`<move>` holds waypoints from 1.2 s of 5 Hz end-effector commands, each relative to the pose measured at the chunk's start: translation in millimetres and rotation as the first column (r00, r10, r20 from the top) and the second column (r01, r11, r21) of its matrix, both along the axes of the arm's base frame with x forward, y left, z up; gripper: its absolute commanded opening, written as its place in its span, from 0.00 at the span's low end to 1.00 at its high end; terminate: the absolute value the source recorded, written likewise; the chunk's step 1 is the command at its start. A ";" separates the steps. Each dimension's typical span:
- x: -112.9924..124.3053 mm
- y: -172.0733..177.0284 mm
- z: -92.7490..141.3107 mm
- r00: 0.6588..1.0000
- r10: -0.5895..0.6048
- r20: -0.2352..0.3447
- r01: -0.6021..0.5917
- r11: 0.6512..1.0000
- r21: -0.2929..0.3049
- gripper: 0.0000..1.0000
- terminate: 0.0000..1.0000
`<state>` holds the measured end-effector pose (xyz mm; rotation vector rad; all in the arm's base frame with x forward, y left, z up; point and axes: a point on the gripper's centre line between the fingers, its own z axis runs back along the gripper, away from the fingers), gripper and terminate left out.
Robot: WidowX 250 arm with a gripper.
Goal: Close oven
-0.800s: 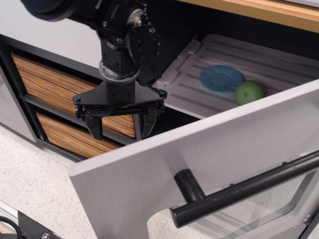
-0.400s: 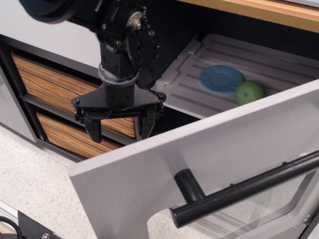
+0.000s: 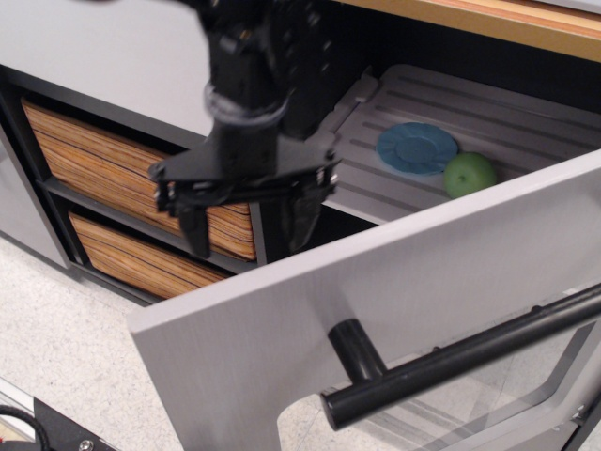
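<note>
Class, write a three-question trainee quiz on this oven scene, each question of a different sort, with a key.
1. True or false: the oven door is fully shut.
2. Which lies on the rack beside the blue plate? A) red cup B) green ball C) spoon
3. Fill in: the hand hangs over the door's upper ____.

Key: 1 false; 2 B; 3 edge

No readable text, labels, numbers anywhere; blurred parts possibly hiding some.
</note>
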<state>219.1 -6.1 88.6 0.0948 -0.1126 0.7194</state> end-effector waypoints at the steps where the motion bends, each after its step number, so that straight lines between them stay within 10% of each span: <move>1: 6.5 -49.1 71.6 0.999 0.021 0.049 -0.016 0.993 -0.118 1.00 0.00; 3: 0.5 -104.7 134.7 0.998 -0.050 0.041 0.058 0.976 -0.210 1.00 0.00; 6: -21.8 -192.7 101.0 0.975 -0.219 0.042 0.223 0.944 -0.244 1.00 0.00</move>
